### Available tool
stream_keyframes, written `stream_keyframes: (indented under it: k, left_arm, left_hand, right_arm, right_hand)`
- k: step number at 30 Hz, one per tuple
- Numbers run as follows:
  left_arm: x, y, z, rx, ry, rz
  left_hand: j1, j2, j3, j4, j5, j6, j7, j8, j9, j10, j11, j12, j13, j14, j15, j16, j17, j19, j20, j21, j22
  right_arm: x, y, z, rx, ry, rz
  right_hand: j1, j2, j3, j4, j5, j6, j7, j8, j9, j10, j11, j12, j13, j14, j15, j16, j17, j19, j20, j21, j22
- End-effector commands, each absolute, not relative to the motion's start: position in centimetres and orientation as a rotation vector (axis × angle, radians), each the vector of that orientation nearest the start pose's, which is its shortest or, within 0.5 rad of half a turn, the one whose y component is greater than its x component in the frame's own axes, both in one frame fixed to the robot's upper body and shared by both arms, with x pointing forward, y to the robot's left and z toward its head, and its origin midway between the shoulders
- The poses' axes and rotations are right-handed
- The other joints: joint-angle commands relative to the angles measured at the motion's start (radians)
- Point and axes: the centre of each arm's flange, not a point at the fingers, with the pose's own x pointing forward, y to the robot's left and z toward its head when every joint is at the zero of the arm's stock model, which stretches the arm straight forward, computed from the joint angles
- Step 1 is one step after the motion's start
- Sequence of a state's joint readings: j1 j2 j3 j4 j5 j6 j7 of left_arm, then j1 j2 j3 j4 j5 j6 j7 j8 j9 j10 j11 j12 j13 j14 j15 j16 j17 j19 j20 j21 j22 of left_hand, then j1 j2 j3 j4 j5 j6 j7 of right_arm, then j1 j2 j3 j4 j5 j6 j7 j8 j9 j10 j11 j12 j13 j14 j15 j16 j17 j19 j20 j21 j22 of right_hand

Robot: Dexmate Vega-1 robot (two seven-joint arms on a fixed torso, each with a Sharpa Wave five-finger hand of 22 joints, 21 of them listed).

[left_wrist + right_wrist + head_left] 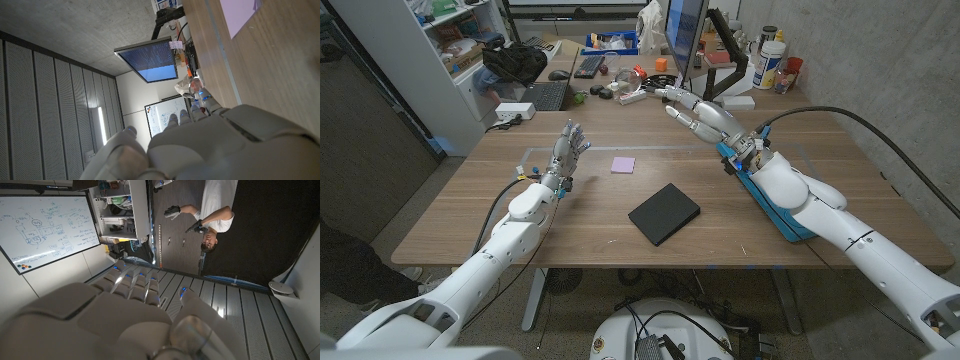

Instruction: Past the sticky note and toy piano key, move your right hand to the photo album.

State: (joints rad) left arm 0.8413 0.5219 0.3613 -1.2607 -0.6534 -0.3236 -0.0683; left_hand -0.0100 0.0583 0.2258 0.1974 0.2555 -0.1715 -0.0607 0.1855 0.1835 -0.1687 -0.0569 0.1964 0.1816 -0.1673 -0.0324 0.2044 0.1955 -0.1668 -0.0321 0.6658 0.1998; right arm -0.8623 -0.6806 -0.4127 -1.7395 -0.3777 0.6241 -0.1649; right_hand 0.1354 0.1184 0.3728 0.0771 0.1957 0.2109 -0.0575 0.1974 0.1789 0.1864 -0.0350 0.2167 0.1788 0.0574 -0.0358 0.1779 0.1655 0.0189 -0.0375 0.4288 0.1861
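**Right hand raised at the far edge, album mid-worktop**

The black photo album point(664, 213) lies flat near the middle of the worktop point(470, 210), toward its front edge. A purple sticky note point(623, 164) sits beyond it. The right hand point(695, 110) hovers above the far edge, fingers spread, holding nothing. The left hand point(566, 152) stands near the left side, fingers apart, empty.

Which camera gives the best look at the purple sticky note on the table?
The head view: the sticky note lies whole on the wooden table, beyond the black photo album. The left wrist view catches part of it at the picture's edge. The right wrist view looks toward the room.
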Motion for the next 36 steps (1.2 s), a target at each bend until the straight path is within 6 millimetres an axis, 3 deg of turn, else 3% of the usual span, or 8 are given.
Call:
stream_keyframes:
  k: [1, 36]
  left_arm:
    - [65.4, 30.5, -3.6, -0.024, -0.593, -0.208]
    - [65.3, 30.1, -3.9, -0.022, -0.588, -0.202]
  left_hand:
    - [0.0, 0.125, -0.003, 0.001, 0.006, -0.298, -0.009, 0.005, 0.002, -0.313, -0.001, 0.003, 0.003, -0.398, -0.048, 0.008, 0.002, -0.354, -0.095, 0.005, 0.003]
    - [0.0, 0.125, -0.008, 0.001, 0.008, -0.298, -0.009, 0.004, 0.002, -0.313, 0.0, 0.003, 0.003, -0.398, -0.048, 0.007, 0.002, -0.355, -0.095, 0.006, 0.003]
  right_arm:
    - [49.9, -15.6, 5.2, -1.068, -1.354, 0.337]
    - [49.9, -15.1, 3.9, -1.188, -1.327, 0.393]
  right_hand:
    - [-0.001, 0.029, 0.002, -0.002, -0.001, 0.003, -0.003, -0.005, 0.005, 0.01, 0.001, -0.001, 0.003, 0.013, -0.003, 0.006, 0.004, 0.005, -0.051, -0.001, 0.003]
    - [-0.001, 0.033, -0.002, -0.001, -0.003, 0.014, -0.001, -0.003, 0.005, 0.022, -0.005, 0.0, 0.003, 0.017, -0.007, 0.005, 0.004, 0.01, -0.053, -0.006, 0.004]
